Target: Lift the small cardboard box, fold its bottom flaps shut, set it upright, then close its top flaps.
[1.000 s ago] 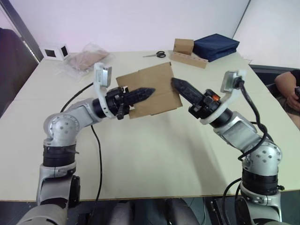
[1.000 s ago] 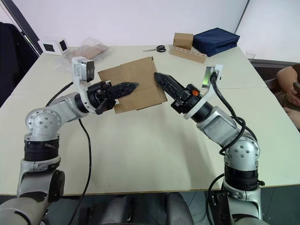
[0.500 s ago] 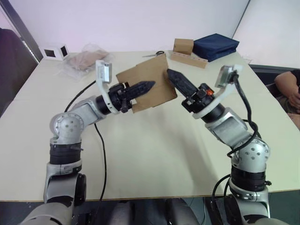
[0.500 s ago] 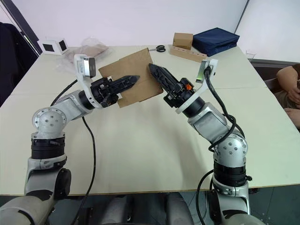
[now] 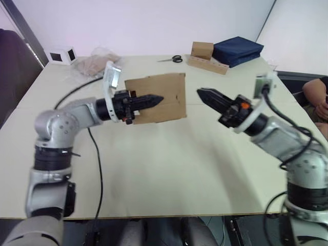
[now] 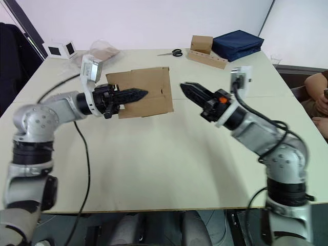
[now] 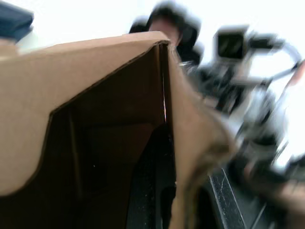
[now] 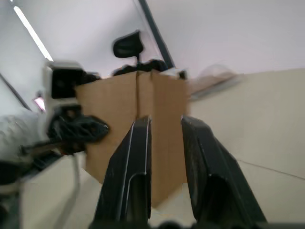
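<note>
Box [image 5: 160, 96] held aloft w/ left fingers [image 5: 148, 100] clamped on wall; right fingers [image 5: 207, 96] slightly apart at 3 o'clock. Next: fold bottom flaps.

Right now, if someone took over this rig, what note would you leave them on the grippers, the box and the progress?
Left gripper: shut on the small cardboard box, one finger inside a wall, holding it raised off the table.
Right gripper: open by a narrow gap, empty, apart from the box and pointing at its near side.
Done: box lifted.
Left: it is opened out and its flaps are not folded. Fold the bottom flaps, set it upright, close the top flaps.
</note>
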Action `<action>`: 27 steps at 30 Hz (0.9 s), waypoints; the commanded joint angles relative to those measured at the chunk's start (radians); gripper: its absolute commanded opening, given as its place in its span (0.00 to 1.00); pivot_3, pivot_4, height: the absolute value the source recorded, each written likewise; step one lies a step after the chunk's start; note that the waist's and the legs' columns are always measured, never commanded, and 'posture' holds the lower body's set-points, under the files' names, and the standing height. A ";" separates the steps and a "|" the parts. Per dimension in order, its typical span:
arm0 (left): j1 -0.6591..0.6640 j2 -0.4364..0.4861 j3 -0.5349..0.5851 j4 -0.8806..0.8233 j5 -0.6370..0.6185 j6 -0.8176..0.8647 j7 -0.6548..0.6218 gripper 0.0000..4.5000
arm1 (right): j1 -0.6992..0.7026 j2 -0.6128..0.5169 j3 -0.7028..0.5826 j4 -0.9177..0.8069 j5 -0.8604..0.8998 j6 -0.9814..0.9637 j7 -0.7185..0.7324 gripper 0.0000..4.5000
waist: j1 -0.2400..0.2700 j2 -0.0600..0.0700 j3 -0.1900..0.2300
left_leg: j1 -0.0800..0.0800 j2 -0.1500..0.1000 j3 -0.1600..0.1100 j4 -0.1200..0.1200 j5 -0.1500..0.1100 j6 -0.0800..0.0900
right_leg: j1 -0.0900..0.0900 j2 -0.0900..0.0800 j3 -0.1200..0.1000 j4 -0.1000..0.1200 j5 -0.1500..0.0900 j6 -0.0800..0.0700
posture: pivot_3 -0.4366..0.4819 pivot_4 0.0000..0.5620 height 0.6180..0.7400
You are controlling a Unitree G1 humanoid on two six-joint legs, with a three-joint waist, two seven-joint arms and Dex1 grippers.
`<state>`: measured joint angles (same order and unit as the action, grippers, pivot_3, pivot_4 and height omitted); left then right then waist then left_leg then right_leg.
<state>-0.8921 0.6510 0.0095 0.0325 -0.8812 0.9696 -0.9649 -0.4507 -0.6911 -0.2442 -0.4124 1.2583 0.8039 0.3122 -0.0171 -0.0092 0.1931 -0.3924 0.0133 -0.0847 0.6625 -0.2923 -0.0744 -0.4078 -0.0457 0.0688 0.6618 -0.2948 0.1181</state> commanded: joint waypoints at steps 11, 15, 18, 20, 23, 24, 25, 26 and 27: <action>-0.272 -0.034 -0.152 0.245 0.233 -0.157 -0.339 0.00 | 0.026 0.154 0.103 -0.052 -0.339 -0.170 0.010 0.21 | -0.027 0.000 0.002 | 0.000 0.000 0.000 -0.001 0.000 0.000 | -0.001 0.000 0.001 0.000 0.000 0.000 | 0.48 0.27 1.00; -0.263 -0.044 -0.135 0.251 0.237 -0.150 -0.350 0.00 | 0.018 0.190 0.103 -0.045 -0.429 -0.192 -0.044 0.21 | -0.027 0.001 0.004 | -0.001 0.000 0.000 -0.001 0.000 0.000 | -0.003 0.000 0.001 0.001 0.000 0.000 | 0.48 0.27 1.00; -0.254 -0.049 -0.132 0.246 0.246 -0.158 -0.348 0.00 | -0.001 0.199 0.124 -0.040 -0.482 -0.188 -0.065 0.21 | -0.027 0.001 0.004 | -0.001 0.000 0.000 -0.001 0.000 0.000 | -0.003 0.000 0.001 0.001 0.000 0.000 | 0.48 0.27 1.00; -0.246 -0.059 -0.128 0.236 0.250 -0.157 -0.337 0.00 | -0.017 0.225 0.137 -0.061 -0.481 -0.172 -0.079 0.21 | -0.027 0.001 0.004 | -0.001 0.000 0.000 -0.001 0.000 0.000 | -0.003 0.000 0.001 0.001 0.000 0.000 | 0.48 0.27 1.00; -0.234 -0.071 -0.115 0.223 0.252 -0.148 -0.326 0.00 | -0.026 0.257 0.139 -0.092 -0.444 -0.146 -0.077 0.21 | -0.027 0.001 0.004 | -0.001 0.000 0.000 -0.001 0.000 0.000 | -0.003 0.000 0.001 0.001 0.000 0.000 | 0.48 0.27 1.00; -0.228 -0.073 -0.113 0.218 0.254 -0.146 -0.322 0.00 | -0.028 0.267 0.137 -0.102 -0.421 -0.135 -0.073 0.21 | -0.027 0.001 0.004 | -0.001 0.000 0.000 -0.001 0.000 0.000 | -0.003 0.000 0.001 0.001 0.000 0.000 | 0.48 0.27 1.00; -0.223 -0.076 -0.109 0.214 0.253 -0.143 -0.317 0.00 | -0.029 0.275 0.134 -0.110 -0.404 -0.124 -0.074 0.21 | -0.027 0.001 0.004 | -0.001 0.000 0.000 -0.001 0.000 0.000 | -0.003 0.000 0.001 0.001 0.000 0.000 | 0.48 0.27 1.00; -0.220 -0.079 -0.105 0.211 0.251 -0.139 -0.312 0.00 | -0.029 0.281 0.134 -0.117 -0.391 -0.115 -0.071 0.21 | -0.027 0.001 0.004 | -0.001 0.000 0.000 -0.001 0.000 0.000 | -0.003 0.000 0.001 0.001 0.000 0.000 | 0.48 0.27 1.00; -0.216 -0.082 -0.102 0.209 0.250 -0.137 -0.307 0.00 | -0.028 0.283 0.134 -0.123 -0.384 -0.107 -0.067 0.21 | -0.027 0.001 0.004 | -0.001 0.000 0.000 -0.001 0.000 0.000 | -0.003 0.000 0.001 0.001 0.000 0.000 | 0.48 0.27 1.00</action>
<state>-1.1007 0.5712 -0.1327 0.2826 -0.6205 0.8283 -1.2788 -0.4580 -0.4111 -0.1015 -0.4766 0.8338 0.6897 0.2334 -0.0439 -0.0080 0.1973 -0.3937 0.0138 -0.0847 0.6617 -0.2922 -0.0746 -0.4103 -0.0457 0.0693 0.6632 -0.2949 0.1183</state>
